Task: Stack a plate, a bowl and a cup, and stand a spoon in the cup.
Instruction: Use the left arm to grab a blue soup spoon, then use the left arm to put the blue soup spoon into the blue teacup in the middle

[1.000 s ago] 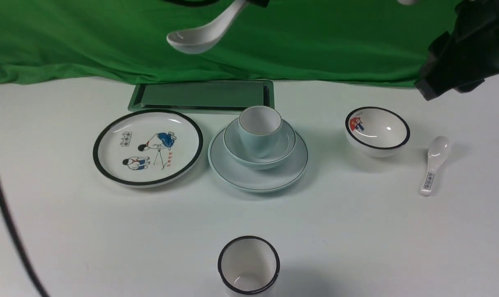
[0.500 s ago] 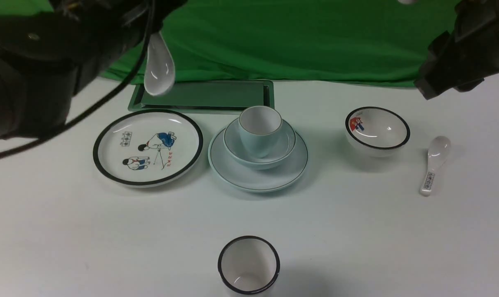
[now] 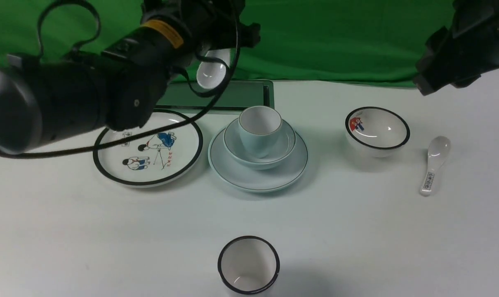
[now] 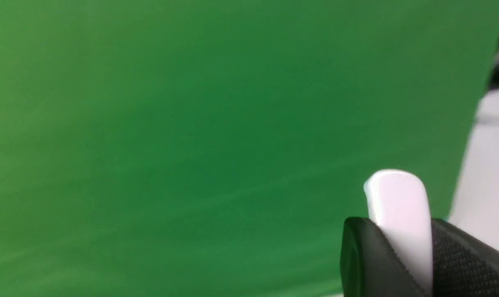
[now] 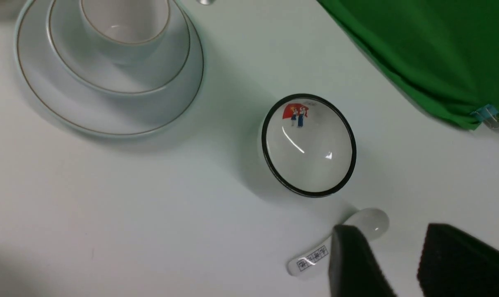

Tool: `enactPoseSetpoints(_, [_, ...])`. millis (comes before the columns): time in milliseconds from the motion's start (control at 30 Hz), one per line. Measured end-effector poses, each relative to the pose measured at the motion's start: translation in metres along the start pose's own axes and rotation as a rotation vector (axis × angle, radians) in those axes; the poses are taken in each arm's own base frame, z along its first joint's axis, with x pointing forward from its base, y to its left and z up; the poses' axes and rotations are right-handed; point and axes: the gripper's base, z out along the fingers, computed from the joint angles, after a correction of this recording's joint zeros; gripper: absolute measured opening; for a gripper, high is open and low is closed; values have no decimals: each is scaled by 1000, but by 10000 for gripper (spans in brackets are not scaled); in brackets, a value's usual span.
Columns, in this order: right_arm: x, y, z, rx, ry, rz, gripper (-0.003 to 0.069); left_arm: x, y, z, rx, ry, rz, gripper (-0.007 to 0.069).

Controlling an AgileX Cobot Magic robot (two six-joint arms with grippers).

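The pale plate (image 3: 233, 170) lies mid-table with the pale bowl (image 3: 288, 144) on it and the pale cup (image 3: 260, 132) standing in the bowl. All three also show in the right wrist view: plate (image 5: 68, 113), bowl (image 5: 154, 78), cup (image 5: 121, 29). My left gripper (image 3: 227, 43) is shut on the plain white spoon (image 3: 211, 74), which hangs scoop-down over the tray, behind and left of the cup. The spoon's handle end (image 4: 398, 198) sticks out between the pads. My right gripper (image 5: 391, 235) is open and holds nothing, high at the right.
A black-rimmed cartoon plate (image 3: 146, 146) lies left of the stack. A black-rimmed picture bowl (image 3: 377, 130) and a printed spoon (image 3: 433, 165) lie at the right. A black-rimmed cup (image 3: 248, 264) stands near the front edge. A dark green tray (image 3: 241, 95) lies before the green cloth.
My left arm has swung into view from the left. The spoon turned scoop-down, went left, then came right to hang behind the cup. The right arm has stayed put.
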Motion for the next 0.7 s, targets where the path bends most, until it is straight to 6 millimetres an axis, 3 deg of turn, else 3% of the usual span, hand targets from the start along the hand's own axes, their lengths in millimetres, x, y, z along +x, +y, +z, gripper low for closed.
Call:
enactPoseSetpoints(200, [0,0,0,0,-2,0,277,25,-10,14,123,-128,-36,89])
enactPoseSetpoints(267, [0,0,0,0,-2,0,277,33,-10,17,133,-133,-36,89])
enactPoseSetpoints(367, [0,0,0,0,-2,-1,277,64,-9,25,136,-125,-54,89])
enactPoseSetpoints(400, [0,0,0,0,-2,-1,277,64,-8,25,134,-126,-56,89])
enactPoseSetpoints(533, [0,0,0,0,-2,-1,277,97,-7,35,132,-104,-72,89])
enactPoseSetpoints(700, [0,0,0,0,-2,-1,277,114,-7,54,140,-112,-121,89])
